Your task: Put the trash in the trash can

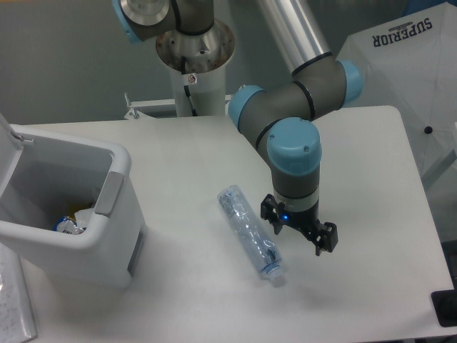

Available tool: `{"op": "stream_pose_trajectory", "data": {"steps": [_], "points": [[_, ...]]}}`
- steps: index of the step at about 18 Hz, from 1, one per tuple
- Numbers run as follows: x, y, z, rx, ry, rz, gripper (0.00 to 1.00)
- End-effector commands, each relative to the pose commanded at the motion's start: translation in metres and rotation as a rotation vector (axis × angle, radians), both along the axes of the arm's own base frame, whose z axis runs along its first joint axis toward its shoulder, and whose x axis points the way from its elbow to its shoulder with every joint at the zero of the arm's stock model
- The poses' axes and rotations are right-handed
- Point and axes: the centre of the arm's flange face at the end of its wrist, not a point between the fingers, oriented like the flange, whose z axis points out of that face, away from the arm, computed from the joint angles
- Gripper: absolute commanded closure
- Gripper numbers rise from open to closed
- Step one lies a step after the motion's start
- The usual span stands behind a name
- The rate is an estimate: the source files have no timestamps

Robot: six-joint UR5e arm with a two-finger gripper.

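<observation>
The trash, a clear crinkled plastic bottle point(250, 234) with a bluish tint, lies on its side on the white table, its small white cap pointing to the front right. My gripper point(298, 233) hangs just to the right of the bottle, a little above the table, open with nothing between its fingers. The trash can point(71, 207), a boxy white-grey bin with a grey latch panel, stands at the left with its lid raised. Small blue-and-yellow scraps lie inside it.
The arm's base column point(194, 64) rises at the back of the table. A white umbrella-like cover marked SUPERIOR point(414, 64) stands beyond the table's right edge. A dark object point(445, 309) sits at the front right corner.
</observation>
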Motion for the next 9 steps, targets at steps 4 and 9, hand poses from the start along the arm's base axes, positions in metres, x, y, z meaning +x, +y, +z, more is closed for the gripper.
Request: {"op": "stream_pose_trajectory", "data": {"steps": [4, 9], "points": [[0.002, 0.000, -0.003, -0.002, -0.004, 0.003, 0.00], [0.015, -0.005, -0.024, -0.018, -0.036, 0.020, 0.00]]}}
